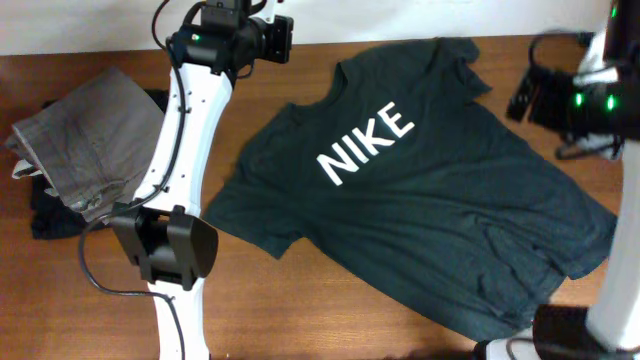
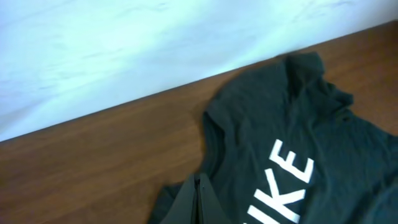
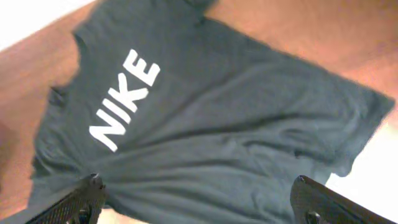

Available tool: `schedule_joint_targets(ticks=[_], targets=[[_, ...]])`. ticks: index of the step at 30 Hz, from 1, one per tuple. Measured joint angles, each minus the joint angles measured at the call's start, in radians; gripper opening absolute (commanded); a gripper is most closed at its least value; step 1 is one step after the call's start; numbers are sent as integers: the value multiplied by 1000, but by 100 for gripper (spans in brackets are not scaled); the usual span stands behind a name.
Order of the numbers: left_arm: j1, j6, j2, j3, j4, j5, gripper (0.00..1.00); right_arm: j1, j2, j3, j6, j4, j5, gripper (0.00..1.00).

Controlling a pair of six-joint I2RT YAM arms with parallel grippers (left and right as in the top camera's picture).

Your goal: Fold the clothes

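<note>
- The T-shirt [image 1: 420, 190] lies spread face up, askew, on the table [image 1: 330, 300].
- The left arm [image 1: 185, 140] crosses between it and the grey trousers [image 1: 90, 140], which lie on a black garment [image 1: 50, 215].
- At the far edge, the left gripper [image 2: 200, 199] is clenched and empty; the right gripper [image 3: 199, 199] is released above the shirt.

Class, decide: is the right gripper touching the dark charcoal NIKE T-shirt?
Apart. In the right wrist view the open right gripper hangs well above the whole dark charcoal NIKE T-shirt.

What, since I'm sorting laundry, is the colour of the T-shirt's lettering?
White lettering on a dark charcoal T-shirt; the overhead view shows it best.
</note>
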Motion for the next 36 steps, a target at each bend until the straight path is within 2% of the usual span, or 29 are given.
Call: schedule_joint_targets(ticks=[8,13,18,22,27,36], targets=[[-39,7,2,0,3,30,0,0,-97,-392,13,57,58,100],[-85,31,55,6,77,48,0,-6,-109,-616,34,208,65,82],[-116,42,193,8,191,103,0,-90,-82,-823,55,380,59,80],[-118,47,293,7,315,126,0,-181,-46,-909,58,496,43,80],[-118,49,375,7,409,138,0,-224,-14,-930,58,536,34,80],[-118,106,442,8,255,108,0,-224,2,-932,58,547,25,81]])
